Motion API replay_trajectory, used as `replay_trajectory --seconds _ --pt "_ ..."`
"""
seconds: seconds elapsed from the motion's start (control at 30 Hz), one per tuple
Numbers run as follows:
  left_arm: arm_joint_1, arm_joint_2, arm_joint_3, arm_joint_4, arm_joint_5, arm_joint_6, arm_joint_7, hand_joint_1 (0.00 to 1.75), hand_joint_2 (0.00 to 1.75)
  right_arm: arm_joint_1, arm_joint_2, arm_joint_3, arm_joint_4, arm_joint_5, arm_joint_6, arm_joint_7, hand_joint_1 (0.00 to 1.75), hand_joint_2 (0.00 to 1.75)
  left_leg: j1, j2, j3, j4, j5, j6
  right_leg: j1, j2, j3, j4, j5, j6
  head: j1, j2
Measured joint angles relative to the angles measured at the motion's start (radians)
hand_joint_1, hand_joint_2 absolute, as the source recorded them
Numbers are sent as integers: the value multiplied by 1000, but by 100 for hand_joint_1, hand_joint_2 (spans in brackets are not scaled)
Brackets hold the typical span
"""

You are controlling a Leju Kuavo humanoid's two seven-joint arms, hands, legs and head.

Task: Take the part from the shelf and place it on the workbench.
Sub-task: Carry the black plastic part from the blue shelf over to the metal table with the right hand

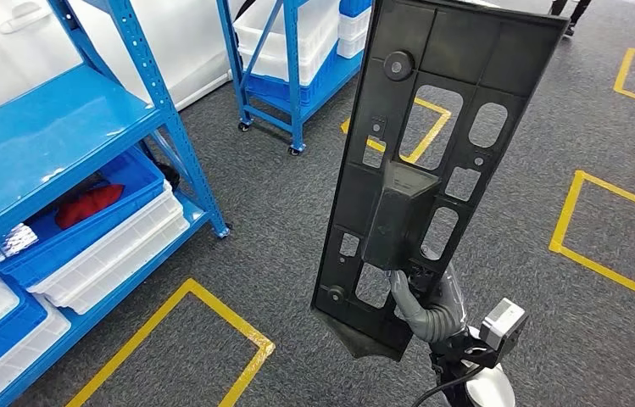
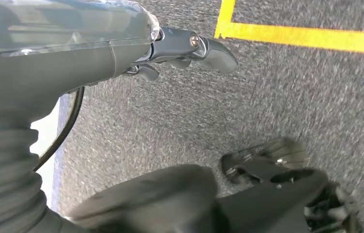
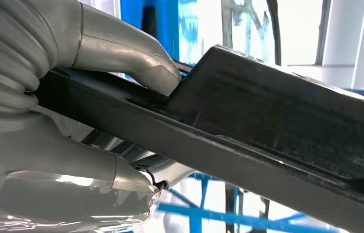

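You are looking down at a long black plastic part (image 1: 432,161), a flat panel pierced with cut-outs and a raised boxy block at its middle, held upright in the air over grey carpet (image 1: 297,229). Your right hand (image 1: 424,305) grips it near the lower end, just under the block; in the right wrist view the grey thumb (image 3: 141,60) presses on one face of the panel while the other fingers wrap the opposite side (a firm clamp, fingers closed on the part). Your left hand (image 2: 170,53) hangs above the carpet with its dark fingers open, holding nothing. To the left stands a blue shelf (image 1: 68,136) carrying blue and white bins (image 1: 110,242). Yellow tape lines (image 1: 602,263) mark rectangles on the floor.
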Motion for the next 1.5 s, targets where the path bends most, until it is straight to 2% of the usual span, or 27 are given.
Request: replay_trajectory --seconds 0.07,0.13,0.2,0.27,0.33,0.37,0.4,0.47,0.53,0.57,0.63,0.7,0.8,0.87,0.9,0.93,1.0,1.03,1.07,1.13,1.17,1.23,1.3,1.37,1.4,1.43,1.5 --pt "3 2 0 0 -4 3 -11 0 175 -5 3 0 3 0 2 0 175 175 -2 -27 21 -61 10 6 -4 21 -11 2 7 11 0 0" --pt "2 -1 -1 0 -13 14 -38 0 175 -11 4 0 6 -3 10 2 175 175 -2 -11 25 -76 13 11 -6 38 -20 -1 15 26 0 0" --pt "3 -5 -3 0 -18 32 -71 0 175 -23 5 0 10 -9 23 6 175 175 3 12 30 -90 24 20 -3 6 -34 22 0 35 0 0" --pt "5 -7 -4 0 -23 43 -89 0 175 -42 5 2 16 -12 31 13 175 175 3 40 33 -98 29 27 -4 -51 -81 120 -56 41 0 0" --pt "6 -6 -7 0 -35 36 -81 0 175 -50 6 3 21 -11 23 18 175 175 1 67 32 -98 29 28 -12 -72 -139 246 -107 49 0 0" --pt "5 -6 -10 0 -42 28 -70 0 175 -47 6 4 23 -8 14 19 175 175 1 79 32 -97 28 27 -17 -76 -150 272 -108 53 0 0" --pt "5 -5 -13 0 -49 18 -57 0 175 -43 6 4 23 -5 4 18 175 175 1 90 34 -97 26 25 -21 -80 -141 257 -91 57 0 0" --pt "5 -6 -20 0 -59 0 -31 0 175 -34 5 3 19 -1 -12 18 175 175 2 110 39 -93 18 17 -24 -110 -71 130 -32 60 0 0" --pt "6 -6 -25 0 -64 -13 -5 0 175 -22 5 3 9 -1 -16 19 175 175 -3 127 41 -86 8 5 -18 -144 -16 24 -5 50 0 0" --pt "6 -6 -27 0 -64 -19 10 0 175 -15 5 2 2 0 -16 21 175 175 -6 135 43 -85 5 -1 -13 -150 -9 7 -7 42 0 0" --pt "4 -6 -28 0 -61 -27 37 0 175 -3 5 -1 -8 0 -9 27 175 175 -7 152 49 -87 -1 -12 -10 -128 -10 7 -9 27 0 0" --pt "2 -7 -27 0 -56 -28 54 0 175 -1 5 -4 -12 1 0 33 175 175 -3 136 48 -68 -24 -21 -12 -107 -8 1 -7 13 0 0" --pt "-7 -6 -27 0 -54 -23 56 0 175 -9 6 -7 -11 -3 10 33 175 175 0 69 -24 103 -116 -24 -11 -78 -7 -2 -4 0 0 0" --pt "-16 -6 -27 0 -58 -21 53 0 175 -10 6 -8 -8 -6 14 31 175 175 -3 55 -68 207 -146 -20 -6 -54 -7 -1 -4 -3 0 0" --pt "-18 -6 -27 0 -60 -20 52 0 175 -9 6 -8 -7 -7 16 29 175 175 -4 53 -67 206 -131 -16 -4 -40 -6 0 -4 -3 0 0" --pt "-17 -6 -27 0 -62 -19 52 0 175 -9 6 -9 -7 -8 17 25 175 175 -5 49 -48 164 -97 -11 -2 -25 -4 1 -4 -3 0 0" --pt "-10 -4 -27 0 -67 -13 43 0 175 -9 7 -10 -6 -13 18 13 175 175 -5 10 4 33 -22 1 0 3 -4 4 -2 0 0 0" --pt "-6 -4 -27 0 -68 -9 32 0 175 -8 7 -10 -6 -18 19 5 175 175 -5 -12 23 -19 -3 4 -1 15 -8 6 0 4 0 0" --pt "-3 -3 -27 0 -68 -2 17 0 175 -7 8 -12 -6 -25 23 -4 175 175 -6 -28 33 -50 2 7 -2 26 -14 7 4 9 0 0" --pt "0 -2 -27 0 -60 17 -21 0 175 -4 11 -18 -6 -41 37 -17 175 175 -7 -21 39 -71 -3 11 -5 49 -26 4 14 24 0 0" --pt "1 -2 -27 0 -55 26 -37 0 175 -2 12 -22 -6 -48 46 -21 175 175 -6 -9 41 -79 0 16 -4 46 -29 4 16 30 0 0" --pt "4 -2 -27 0 -48 39 -61 0 175 -5 15 -24 -4 -55 56 -23 175 175 -3 18 46 -92 11 28 0 -3 -50 42 -9 39 0 0" --pt "9 -2 -27 0 -51 52 -80 0 175 -9 20 -25 2 -58 65 -29 175 175 -5 45 46 -96 14 34 -3 -61 -104 155 -70 47 0 0" --pt "11 1 -29 -1 -64 75 -98 0 175 -10 25 -25 9 -61 75 -43 175 175 -8 73 45 -96 12 35 -11 -75 -154 264 -107 55 0 0" --pt "11 2 -32 -2 -72 88 -101 0 175 -9 27 -25 13 -63 81 -52 175 175 -8 86 46 -95 11 34 -14 -78 -156 272 -100 58 0 0" --pt "10 4 -35 -3 -80 97 -100 0 175 -9 29 -25 17 -65 85 -61 175 175 -8 98 48 -95 8 31 -17 -84 -136 239 -76 61 0 0" --pt "11 10 -39 -5 -89 104 -79 0 175 -9 36 -25 23 -70 91 -73 175 175 -9 118 54 -92 0 24 -16 -123 -58 102 -22 59 0 0"
